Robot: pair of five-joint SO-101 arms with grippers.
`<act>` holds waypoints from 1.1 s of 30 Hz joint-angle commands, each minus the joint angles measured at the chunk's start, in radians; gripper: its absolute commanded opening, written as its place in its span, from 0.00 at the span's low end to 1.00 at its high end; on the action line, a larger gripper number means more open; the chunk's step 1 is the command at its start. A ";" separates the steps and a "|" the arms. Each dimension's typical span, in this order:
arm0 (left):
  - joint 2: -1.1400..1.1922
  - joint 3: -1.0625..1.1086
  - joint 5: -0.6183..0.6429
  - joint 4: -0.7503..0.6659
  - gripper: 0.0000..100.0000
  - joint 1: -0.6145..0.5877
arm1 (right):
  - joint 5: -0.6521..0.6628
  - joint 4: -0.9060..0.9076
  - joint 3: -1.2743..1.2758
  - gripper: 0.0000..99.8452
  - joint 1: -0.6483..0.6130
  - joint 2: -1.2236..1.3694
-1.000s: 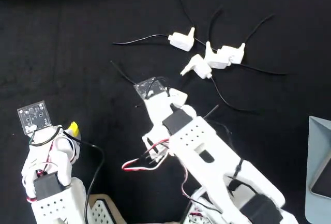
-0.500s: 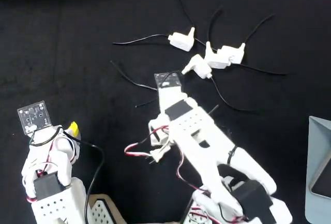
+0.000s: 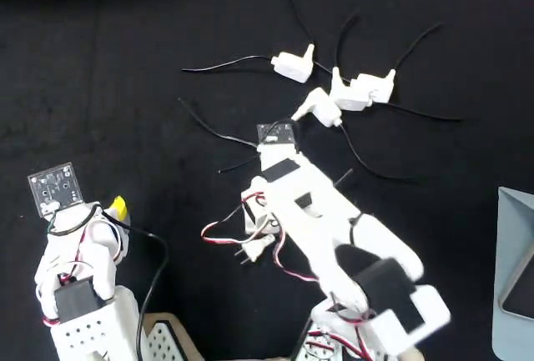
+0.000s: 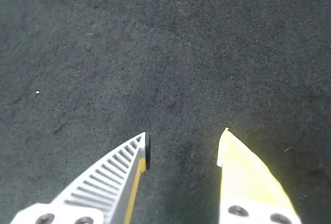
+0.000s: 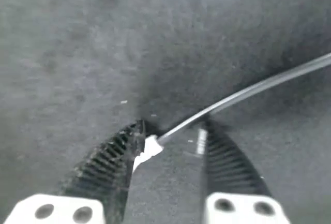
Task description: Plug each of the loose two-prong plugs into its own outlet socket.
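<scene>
Several white plug-and-socket pieces with thin black cords lie at the far middle of the black cloth: one apart, one nearest my right gripper, and a joined pair. My right gripper sits well short of these pieces. In its wrist view the right gripper is closing on a white plug at one finger; its black cord runs away over the cloth. My left gripper stands open over bare cloth at the near left.
A grey-blue tray holding a dark flat item stands at the right edge. A long loose cord trails left of the right gripper. Red and white servo wires hang beside the right arm.
My right arm has swung its gripper to the right and farther away, toward the white pieces. The left arm has kept still.
</scene>
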 commanded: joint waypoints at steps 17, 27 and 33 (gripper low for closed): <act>-0.006 0.002 -0.006 -0.021 0.22 -0.002 | 0.683 -0.091 -0.048 0.01 0.423 -0.107; -0.006 0.002 -0.006 -0.021 0.22 -0.002 | 0.806 0.000 -0.050 0.14 0.476 -0.151; -0.006 0.002 -0.006 -0.021 0.22 -0.002 | 0.806 0.092 -0.051 0.14 0.476 -0.151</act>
